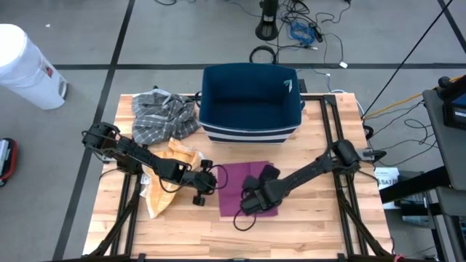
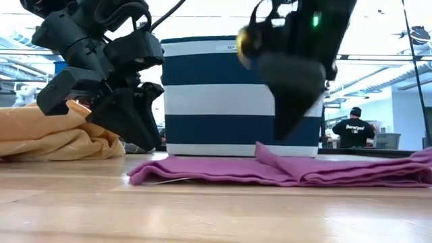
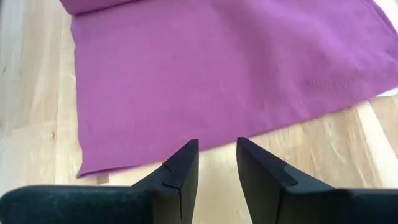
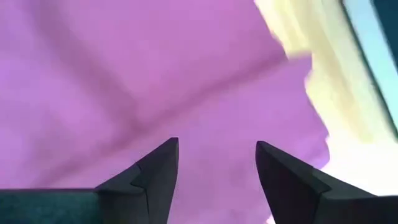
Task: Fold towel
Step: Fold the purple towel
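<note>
The purple towel lies folded on the wooden table, with a raised crease near its middle. My right gripper hangs open just above the towel, fingers slanting down, nothing between them; in the high view it is over the towel's right half. My left gripper stands open low over bare wood by the towel's left edge, pointing at the cloth, its fingers apart and empty. In the low view it hangs left of the towel.
A blue-and-white striped basket stands behind the towel at the table's far edge. A grey plaid cloth lies far left, a yellow cloth under my left arm. Bare wood lies toward the near edge.
</note>
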